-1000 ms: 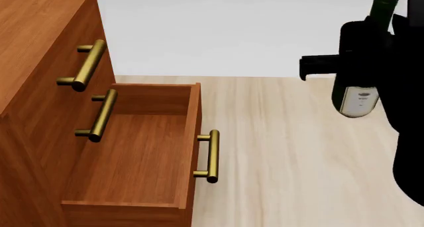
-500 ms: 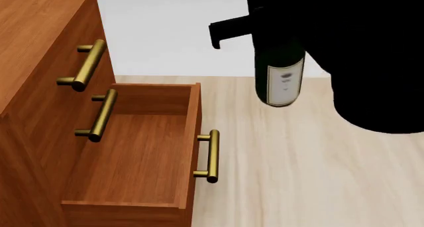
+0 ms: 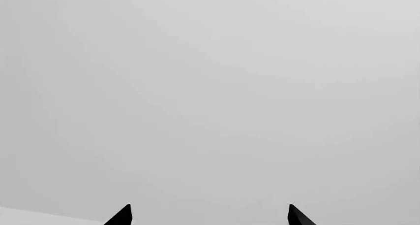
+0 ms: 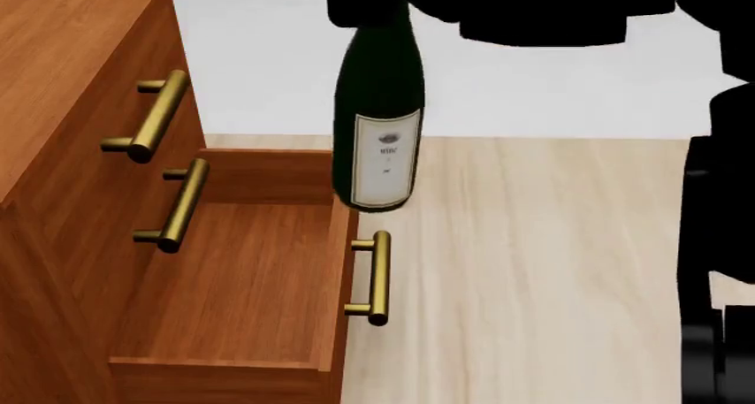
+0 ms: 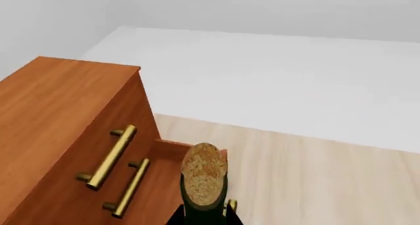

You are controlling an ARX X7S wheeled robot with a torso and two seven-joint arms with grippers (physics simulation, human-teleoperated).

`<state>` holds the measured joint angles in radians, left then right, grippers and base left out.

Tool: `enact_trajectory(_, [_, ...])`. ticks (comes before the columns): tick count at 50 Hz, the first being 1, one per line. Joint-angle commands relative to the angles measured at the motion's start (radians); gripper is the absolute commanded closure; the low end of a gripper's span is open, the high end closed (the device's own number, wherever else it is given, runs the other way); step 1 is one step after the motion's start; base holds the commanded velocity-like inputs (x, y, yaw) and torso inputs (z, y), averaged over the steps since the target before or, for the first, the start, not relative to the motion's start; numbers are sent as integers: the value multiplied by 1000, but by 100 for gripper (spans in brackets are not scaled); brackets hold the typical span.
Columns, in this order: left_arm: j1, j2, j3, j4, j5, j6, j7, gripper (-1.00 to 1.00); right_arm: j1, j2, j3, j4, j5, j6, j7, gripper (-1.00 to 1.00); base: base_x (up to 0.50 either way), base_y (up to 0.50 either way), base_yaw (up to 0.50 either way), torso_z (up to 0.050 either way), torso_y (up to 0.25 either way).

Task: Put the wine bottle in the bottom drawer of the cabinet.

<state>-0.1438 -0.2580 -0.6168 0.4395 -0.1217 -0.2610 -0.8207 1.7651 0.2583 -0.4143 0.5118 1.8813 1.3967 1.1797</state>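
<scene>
Now cabinet (image 4: 71,112): three drawers, bottom drawer (image 4: 236,280) pulled open, empty.

Wine bottle (image 4: 377,112) hangs upright above drawer's right front corner, neck up in right gripper (image 5: 203,217), clenched on bottle; left gripper (image 3: 208,216) released, off in blank space.

Judgement: glass likely heavy, rigid, slick, breakable; grip at neck or shoulder suits it.

Versus half second ago: bottle now further left, nearer drawer, arm lifted higher.

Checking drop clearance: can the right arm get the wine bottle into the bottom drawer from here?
Probably yes. The bottom drawer is pulled open and looks empty, and the wine bottle hangs upright over its front corner, with nothing visible between them.
</scene>
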Motion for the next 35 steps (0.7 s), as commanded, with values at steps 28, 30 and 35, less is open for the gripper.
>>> enact_trajectory(28, [14, -1, 15, -22, 12, 28, -8, -100, 208, -197, -215, 796, -246, -158, -672, 100, 0, 0, 0, 0, 1])
enact_trajectory(30, [15, -1, 14, -20, 12, 28, -8, -100, 203, -198, -226, 797, -239, -159, -680, 100, 0, 0, 0, 0, 0])
enact_trajectory(35, [14, -5, 14, -3, 8, 7, -10, -100, 183, -203, -275, 797, -203, -168, -672, 100, 0, 0, 0, 0, 0])
